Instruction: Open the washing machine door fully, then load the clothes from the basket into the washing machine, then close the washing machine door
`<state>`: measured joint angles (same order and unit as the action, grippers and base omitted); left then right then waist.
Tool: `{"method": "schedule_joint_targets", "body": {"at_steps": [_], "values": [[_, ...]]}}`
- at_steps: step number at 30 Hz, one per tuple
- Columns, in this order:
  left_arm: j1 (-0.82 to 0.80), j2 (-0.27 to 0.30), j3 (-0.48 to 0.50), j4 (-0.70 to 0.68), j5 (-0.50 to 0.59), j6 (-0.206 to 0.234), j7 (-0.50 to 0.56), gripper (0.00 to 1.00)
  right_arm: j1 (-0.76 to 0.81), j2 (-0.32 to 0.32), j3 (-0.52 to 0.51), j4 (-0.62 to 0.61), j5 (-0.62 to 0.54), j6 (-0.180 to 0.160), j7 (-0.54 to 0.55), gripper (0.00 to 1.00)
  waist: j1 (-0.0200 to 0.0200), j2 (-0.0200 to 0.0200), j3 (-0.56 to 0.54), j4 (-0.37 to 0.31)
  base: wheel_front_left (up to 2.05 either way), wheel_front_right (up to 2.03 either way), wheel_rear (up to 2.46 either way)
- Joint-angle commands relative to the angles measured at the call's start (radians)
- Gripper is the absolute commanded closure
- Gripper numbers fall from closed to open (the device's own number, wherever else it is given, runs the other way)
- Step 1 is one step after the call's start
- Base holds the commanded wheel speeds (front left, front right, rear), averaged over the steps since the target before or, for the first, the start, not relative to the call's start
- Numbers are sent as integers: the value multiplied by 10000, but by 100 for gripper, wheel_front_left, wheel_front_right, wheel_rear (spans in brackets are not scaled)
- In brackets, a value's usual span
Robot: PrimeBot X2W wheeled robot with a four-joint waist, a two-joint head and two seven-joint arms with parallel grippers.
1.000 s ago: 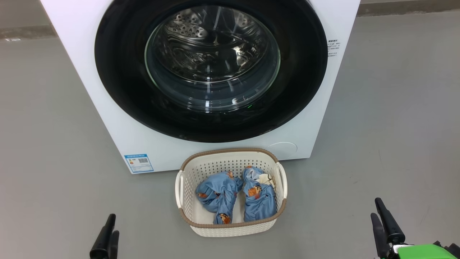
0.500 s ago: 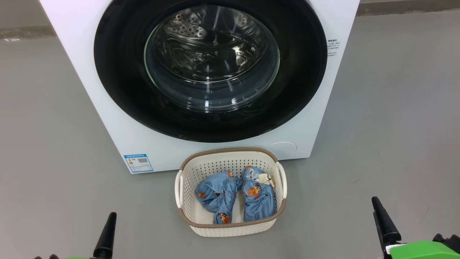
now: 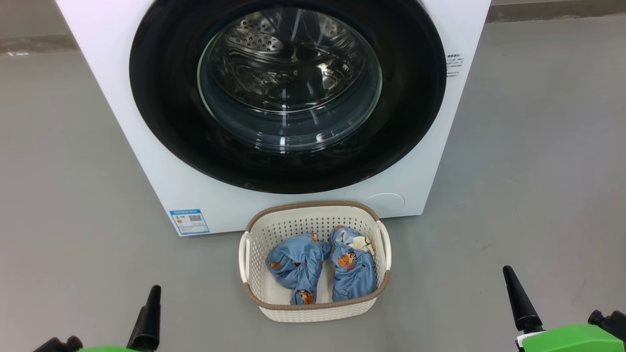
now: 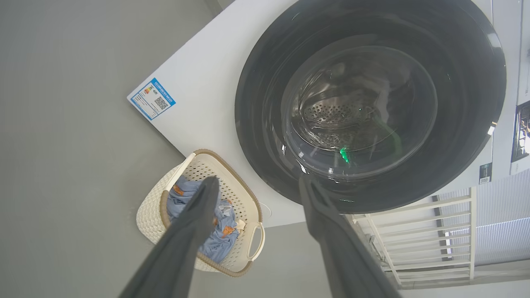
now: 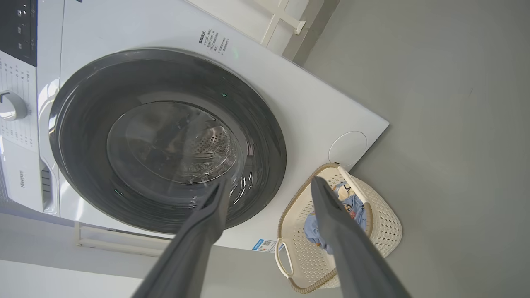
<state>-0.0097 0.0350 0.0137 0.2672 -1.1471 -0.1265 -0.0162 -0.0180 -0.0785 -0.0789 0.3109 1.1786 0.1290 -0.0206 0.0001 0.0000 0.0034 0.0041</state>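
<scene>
Washing machine door (image 3: 288, 83) — round glossy black; perforated basket (image 3: 313, 225); left gripper (image 4: 257, 181), right gripper (image 5: 270, 181) splayed, empty.

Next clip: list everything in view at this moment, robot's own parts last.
washing machine: one, white, standing on the floor.
washing machine door: one, glossy black with a clear glass window, shut.
basket: one, cream with a brown rim, on the floor in front of the machine.
clothes: two bundles, light blue with prints, side by side in the basket.
label: one, blue, lower left of the machine's front.
rack: one, white, by the machine.
floor: grey.
left tool: one, dark, open, empty.
right tool: one, dark, open, empty.
</scene>
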Motion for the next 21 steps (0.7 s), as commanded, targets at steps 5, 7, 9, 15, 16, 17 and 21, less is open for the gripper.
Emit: {"method": "schedule_joint_targets", "body": {"at_steps": [5, 7, 9, 15, 16, 17, 21], "values": [[-146, 206, 40, -398, 803, -23, -243, 0, -65, -233, 173, -305, -650, 7, -214, 0, -1, 0, -15, 14, 0, 0, 0], [-132, 217, 16, -427, 1042, -23, -302, 0, -55, -260, 205, -303, -857, 7, -272, 0, -1, 0, -20, 17, 0, 0, 0], [-115, 227, -1, -460, 1279, -24, -361, 0, -46, -285, 245, -303, -1056, 8, -331, 0, -1, 0, -26, 16, 0, 0, 0], [-78, 259, -72, -541, 1991, -25, -537, 0, -23, -374, 361, -298, -1647, 8, -506, 0, -1, 0, -16, 13, 0, 0, 0], [-77, 265, -81, -552, 2110, -26, -566, 0, -20, -391, 382, -293, -1746, 9, -535, 0, -1, 0, -14, 11, 0, 0, 0], [-76, 270, -88, -564, 2227, -26, -596, 0, -18, -407, 404, -290, -1844, 9, -564, 0, -1, 0, -11, 11, 0, 0, 0], [-73, 285, -119, -597, 2591, -27, -684, 0, -13, -460, 465, -279, -2138, 9, -652, 0, -1, 0, -3, 8, 0, 0, 0]]}}
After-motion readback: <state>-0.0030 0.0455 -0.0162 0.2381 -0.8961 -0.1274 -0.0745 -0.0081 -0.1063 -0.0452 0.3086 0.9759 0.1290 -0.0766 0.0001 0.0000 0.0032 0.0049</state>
